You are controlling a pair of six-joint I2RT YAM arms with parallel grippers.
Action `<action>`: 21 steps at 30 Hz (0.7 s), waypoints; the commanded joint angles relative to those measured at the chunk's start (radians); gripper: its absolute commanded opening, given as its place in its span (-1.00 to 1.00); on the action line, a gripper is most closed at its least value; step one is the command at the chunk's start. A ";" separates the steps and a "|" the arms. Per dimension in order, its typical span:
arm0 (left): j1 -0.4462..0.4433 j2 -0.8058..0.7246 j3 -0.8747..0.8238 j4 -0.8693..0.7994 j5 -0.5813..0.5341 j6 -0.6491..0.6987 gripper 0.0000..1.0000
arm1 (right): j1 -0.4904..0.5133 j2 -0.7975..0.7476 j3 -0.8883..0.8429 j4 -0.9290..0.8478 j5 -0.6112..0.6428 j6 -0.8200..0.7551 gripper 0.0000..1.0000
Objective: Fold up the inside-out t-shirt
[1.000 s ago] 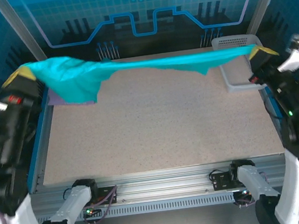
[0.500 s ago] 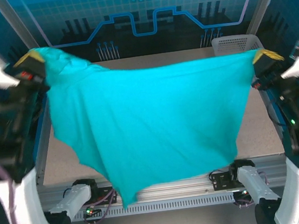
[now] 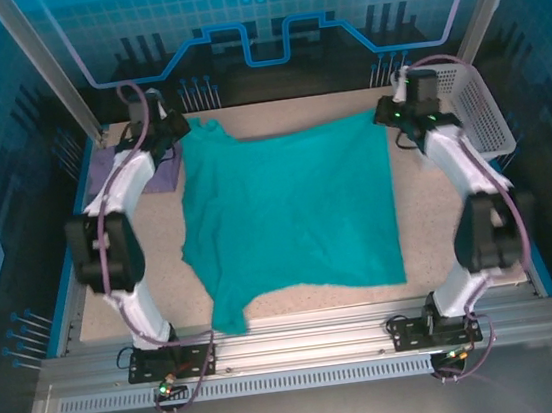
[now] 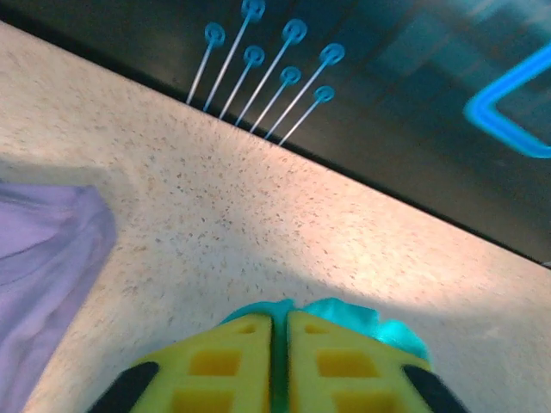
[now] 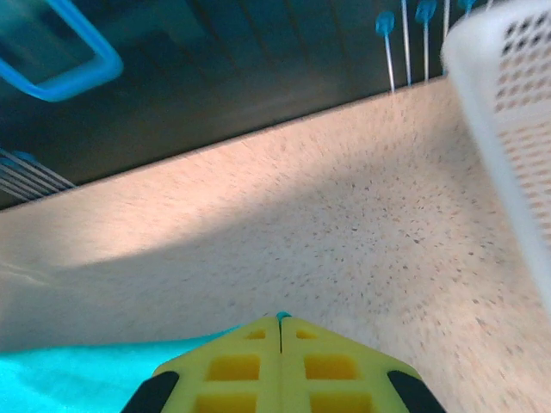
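Observation:
The teal-green t-shirt (image 3: pixel 292 210) is spread out over the middle of the table, its far edge still held up in the air, one corner hanging past the near edge. At its far left corner my left gripper (image 3: pixel 178 130) is shut on the cloth; in the left wrist view teal fabric (image 4: pixel 362 318) bunches out between and past the yellow fingers (image 4: pixel 224 361). My right gripper (image 3: pixel 385 112) is shut on the far right corner, and the right wrist view has the yellow fingers (image 5: pixel 336 361) pressed together with a teal tip (image 5: pixel 281 316) poking out and more teal cloth (image 5: pixel 77 379) at lower left.
A lavender-purple shirt (image 3: pixel 111 171) lies at the far left beside the left arm, also visible as purple cloth (image 4: pixel 43 258) in the left wrist view. A white perforated basket (image 3: pixel 470 107) stands at the far right, its wall (image 5: pixel 508 103) close to the right gripper.
Both arms swung the shirt up, out toward the near edge, then forward and down. The shirt went from hanging stretched in the air to being lowered over the table, its far edge still held up by the grippers.

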 commanded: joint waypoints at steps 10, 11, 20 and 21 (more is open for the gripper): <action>0.004 -0.045 -0.045 0.019 0.098 -0.098 0.20 | 0.078 0.118 0.083 -0.119 0.124 -0.111 -0.17; 0.002 -0.118 -0.146 0.052 0.111 -0.136 0.21 | 0.085 0.081 0.034 -0.143 0.120 -0.107 -0.17; -0.092 -0.610 -0.845 0.133 0.167 -0.231 0.26 | 0.164 -0.250 -0.410 -0.249 -0.062 -0.013 -0.14; -0.092 -0.655 -0.889 0.101 0.152 -0.224 0.26 | 0.181 -0.281 -0.436 -0.259 -0.072 -0.012 -0.14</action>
